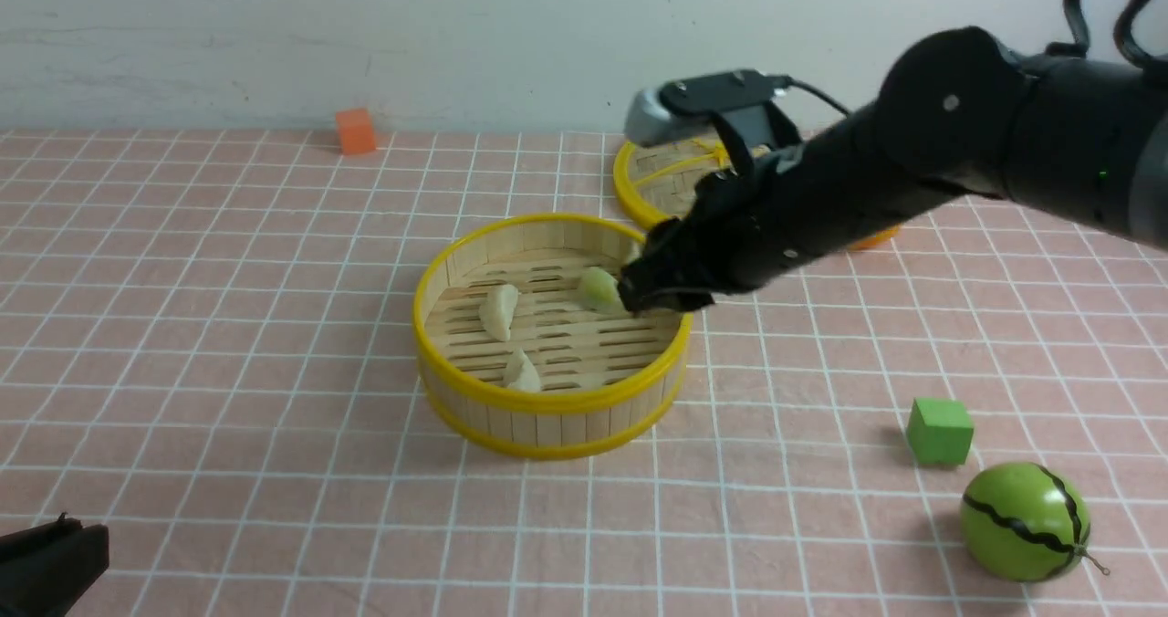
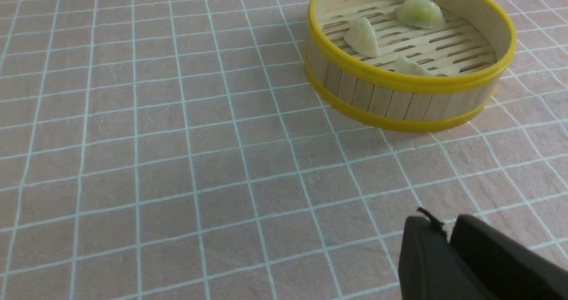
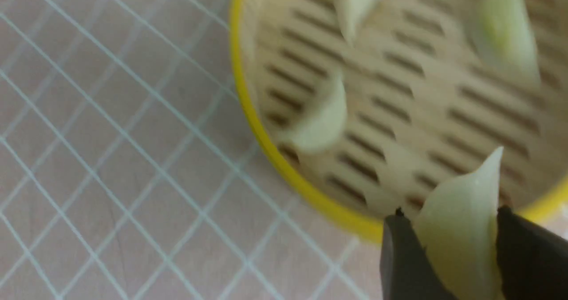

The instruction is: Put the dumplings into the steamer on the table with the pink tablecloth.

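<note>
- Your right fingers [image 3: 406, 264] are clamping a pale dumpling [image 3: 461, 229] between them, and it is hanging above the steamer [image 1: 547, 407].
- In the front view those fingers are reaching in over the steamer's far right side.
- Three more are lying on the slatted floor inside. The greenish dumpling [image 1: 598, 288] is sitting just beside your right fingers, the cream dumpling [image 1: 499, 311] is lying left of it, and the third dumpling [image 1: 522, 372] is leaning near the front wall.
- The steamer is sitting near the middle of the tabletop [image 1: 228, 325], on the pink tablecloth [image 1: 776, 507].
- Your left fingers [image 2: 426, 260] are hovering at the near left corner, pressed close together and gripping nothing, well apart from the steamer.
- The woven lid [image 1: 652, 183] is lying behind the steamer, and your right arm is partly hiding it.
- A green cube [image 1: 940, 430] and a striped toy melon [image 1: 1024, 521] are sitting near each other at the near right, and an orange cube [image 1: 355, 130] is sitting at the far edge.
</note>
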Available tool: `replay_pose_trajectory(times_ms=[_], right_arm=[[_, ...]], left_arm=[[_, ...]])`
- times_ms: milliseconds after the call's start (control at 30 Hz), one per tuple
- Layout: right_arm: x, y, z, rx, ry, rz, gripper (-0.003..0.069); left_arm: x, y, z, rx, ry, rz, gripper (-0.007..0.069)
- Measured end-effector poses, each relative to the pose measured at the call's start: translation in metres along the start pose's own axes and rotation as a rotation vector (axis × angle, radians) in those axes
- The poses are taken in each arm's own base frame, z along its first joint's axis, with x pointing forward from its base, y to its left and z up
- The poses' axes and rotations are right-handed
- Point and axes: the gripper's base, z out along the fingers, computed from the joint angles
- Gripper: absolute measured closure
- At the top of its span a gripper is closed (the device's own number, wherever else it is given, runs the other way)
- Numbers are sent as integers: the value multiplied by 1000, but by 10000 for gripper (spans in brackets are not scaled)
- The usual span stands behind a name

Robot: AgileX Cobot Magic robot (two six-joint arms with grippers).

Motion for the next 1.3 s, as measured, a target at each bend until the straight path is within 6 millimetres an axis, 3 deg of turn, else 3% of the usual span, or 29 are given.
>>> replay_pose_trajectory(times_ms=[67, 167, 300, 400, 533, 667, 767, 867, 900, 933, 1000, 1033, 1067, 1100, 1133, 1200, 1267, 1300], right_arm=[[-2, -3, 30, 22, -77, -84, 404], [12, -19, 72, 66, -101, -51, 404], [29, -30, 101, 88, -87, 2, 404], [30, -29, 101, 73, -88, 26, 394], [21, -21, 88, 26, -90, 22, 233], [13, -17, 69, -17, -90, 13, 139], [3, -13, 47, -45, -99, -10, 134], [-15, -1, -8, -108, -117, -79, 212], [-14, -1, -8, -113, -111, -79, 212], [-22, 10, -45, -137, -127, -119, 287], [-26, 19, -83, -151, -137, -146, 369], [-28, 27, -119, -149, -150, -172, 449], [-27, 28, -124, -145, -145, -179, 460], [-25, 36, -164, -119, -175, -211, 554], [-23, 40, -185, -99, -187, -222, 599], [-15, 48, -228, -39, -221, -242, 662], [0, 56, -274, 58, -272, -245, 677], [2, 57, -279, 70, -280, -252, 677]], left_arm=[[0, 0, 0, 0, -1, 0, 541], [0, 0, 0, 1, -2, 0, 536], [0, 0, 0, 1, -3, 0, 536], [0, 0, 0, 1, -4, 0, 533], [0, 0, 0, 1, -4, 0, 533], [0, 0, 0, -2, 4, 0, 533], [1, 0, 0, -2, 6, 0, 533], [1, 0, 0, -3, 7, 0, 527], [1, 0, 0, -3, 7, 0, 527], [1, 0, 0, -3, 8, 0, 523], [1, 0, 0, -3, 9, 0, 521], [1, 0, 0, -4, 10, 0, 519], [1, 0, 0, -4, 10, 0, 519], [1, 0, 0, -4, 10, 0, 517], [1, 0, 0, -4, 10, 0, 517], [1, 0, 0, -4, 10, 0, 515], [1, 0, 0, -4, 10, 0, 515], [1, 0, 0, -4, 10, 0, 515]])
